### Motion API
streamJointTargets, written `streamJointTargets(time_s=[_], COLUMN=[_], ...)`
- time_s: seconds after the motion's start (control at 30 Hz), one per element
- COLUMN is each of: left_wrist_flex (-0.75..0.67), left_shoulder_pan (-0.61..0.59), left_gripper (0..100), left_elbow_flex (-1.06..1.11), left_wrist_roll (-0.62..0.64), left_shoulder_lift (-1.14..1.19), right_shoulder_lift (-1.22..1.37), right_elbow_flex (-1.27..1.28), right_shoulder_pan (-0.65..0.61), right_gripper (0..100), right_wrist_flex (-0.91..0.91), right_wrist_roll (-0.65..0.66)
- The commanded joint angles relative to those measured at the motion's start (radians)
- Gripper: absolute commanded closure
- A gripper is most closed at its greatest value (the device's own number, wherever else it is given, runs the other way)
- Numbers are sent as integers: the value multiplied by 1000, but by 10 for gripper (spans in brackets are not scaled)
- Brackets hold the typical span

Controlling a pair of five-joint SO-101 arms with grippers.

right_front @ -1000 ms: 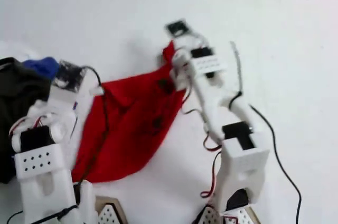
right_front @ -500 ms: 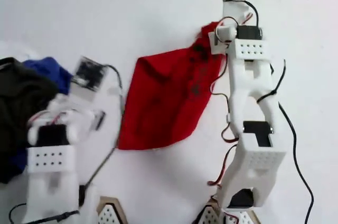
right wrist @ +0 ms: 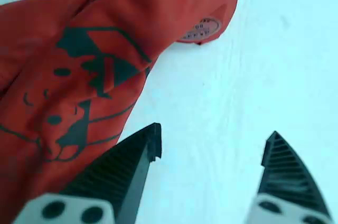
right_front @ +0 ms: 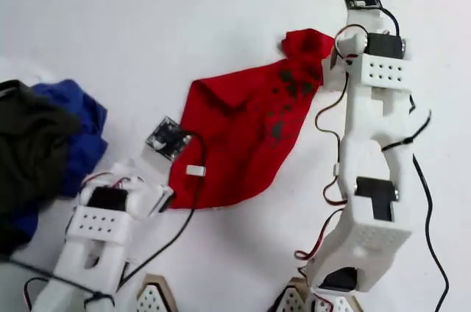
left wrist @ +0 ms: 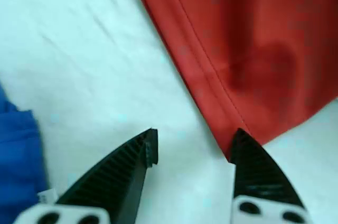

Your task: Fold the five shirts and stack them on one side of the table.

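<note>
A red shirt with a dark bear print lies crumpled and stretched across the middle of the white table. Its collar end points to the far right. My right gripper is open over bare table just beside the printed chest and collar, and it holds nothing. In the high view the right gripper sits at the shirt's far right end. My left gripper is open at the red hem, one finger at the cloth's corner. In the high view the left gripper is at the shirt's near left edge.
A blue shirt and a dark shirt lie heaped at the table's left side; the blue shirt also shows in the left wrist view. Bare table lies between the heap and the red shirt. Both arm bases stand at the near edge.
The right arm dragged the red shirt toward the far right and then opened beside its collar. The left arm swung from the left side in to the shirt's near left hem.
</note>
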Motion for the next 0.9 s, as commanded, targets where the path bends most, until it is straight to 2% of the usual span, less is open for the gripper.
streamJointTargets(time_s=[0.0,0.17,0.3,0.4,0.5,0.63,0.73,0.87], left_wrist_flex=[-31,-21,71,152,279,420,446,399], left_shoulder_pan=[14,14,14,9,21,95,144,146], left_gripper=[755,755,755,758,756,756,756,757], left_elbow_flex=[-70,-229,-369,-467,-576,-657,-657,-613], left_wrist_roll=[3,8,9,15,87,164,195,193], left_shoulder_lift=[147,431,578,606,606,609,615,643], right_shoulder_lift=[-111,-180,-193,-193,-193,-199,-199,-200], right_elbow_flex=[-43,-38,-37,-37,-37,-37,-37,-37], right_shoulder_pan=[5,5,10,13,13,12,7,10], right_gripper=[691,691,691,691,691,691,691,691], right_wrist_flex=[61,117,147,165,171,171,171,171], right_wrist_roll=[5,5,5,5,5,5,5,5])
